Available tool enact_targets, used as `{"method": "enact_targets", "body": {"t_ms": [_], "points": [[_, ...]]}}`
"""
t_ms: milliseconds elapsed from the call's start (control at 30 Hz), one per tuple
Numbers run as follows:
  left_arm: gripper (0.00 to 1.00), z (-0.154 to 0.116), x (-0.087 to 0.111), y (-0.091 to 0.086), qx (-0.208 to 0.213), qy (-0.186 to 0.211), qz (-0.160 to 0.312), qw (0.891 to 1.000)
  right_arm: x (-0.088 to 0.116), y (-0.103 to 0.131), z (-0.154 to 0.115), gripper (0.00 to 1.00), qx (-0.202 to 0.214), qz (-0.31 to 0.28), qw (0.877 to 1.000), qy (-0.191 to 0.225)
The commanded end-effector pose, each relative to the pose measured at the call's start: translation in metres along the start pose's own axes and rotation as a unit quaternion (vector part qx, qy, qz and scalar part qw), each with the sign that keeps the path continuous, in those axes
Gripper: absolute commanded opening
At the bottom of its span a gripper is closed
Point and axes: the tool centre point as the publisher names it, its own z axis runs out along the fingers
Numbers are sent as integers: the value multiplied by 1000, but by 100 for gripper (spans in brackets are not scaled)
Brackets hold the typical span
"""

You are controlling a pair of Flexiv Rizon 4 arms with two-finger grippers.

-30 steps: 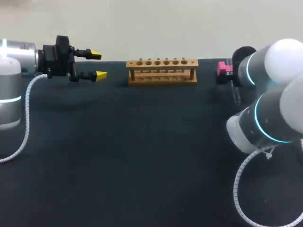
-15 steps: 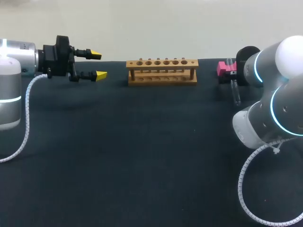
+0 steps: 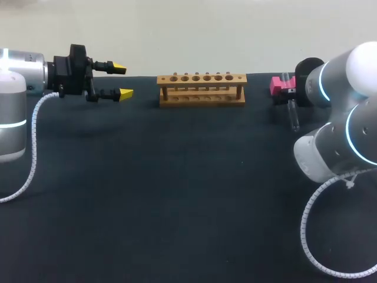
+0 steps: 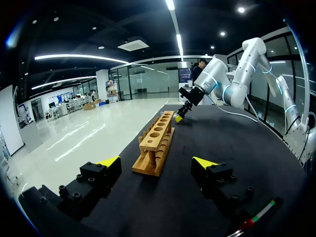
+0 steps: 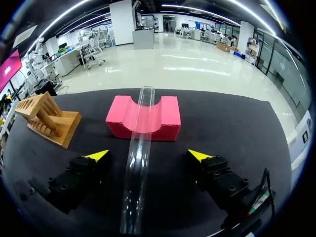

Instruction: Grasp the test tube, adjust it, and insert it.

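Right gripper (image 5: 148, 155) is hanging open, straddling the tube (image 5: 141, 123) without touching it. Tube is lying between the fingers, with its long axis running straight ahead and its far end resting in the block's (image 5: 165, 118) notch. Rack (image 5: 47, 121) is sitting beside the block. Left gripper (image 3: 121, 81) is hovering open, past the rack from the block. Right arm is nearer, so the grasp is likely falling to it.

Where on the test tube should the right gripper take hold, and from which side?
Probably the bare mid-length of the test tube, short of the pink block. Its far end lies in the block's notch, so the right gripper should come down from above, one open finger on each long side.
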Motion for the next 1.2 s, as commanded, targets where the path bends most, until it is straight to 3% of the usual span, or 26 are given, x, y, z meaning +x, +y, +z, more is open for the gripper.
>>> {"method": "enact_targets", "body": {"t_ms": [33,133,200,233,333,367,467,800,1200], "points": [[100,-1,1,-2,-2,-3,2,1000,-2,1,4,100,1,-1,1000,4],[100,-1,1,-2,-2,-3,2,1000,-2,2,5,90,2,-2,1000,5],[100,-1,1,-2,-2,-3,2,1000,-2,2,5,68,3,-2,1000,6],[100,-1,1,-2,-2,-3,2,1000,-2,2,5,49,4,-2,1000,7],[100,-1,1,-2,-2,-3,2,1000,-2,2,6,36,6,-2,1000,8],[100,-1,1,-2,-2,-3,2,1000,-1,2,6,24,6,-2,1000,9],[100,-1,1,-2,-2,-3,2,1000,0,3,7,0,7,-1,1000,11],[100,-1,1,-2,-2,-3,2,1000,3,3,4,0,16,6,1000,15],[100,-1,1,-2,-2,-3,2,1000,-1,12,-24,0,33,28,999,12]]}}
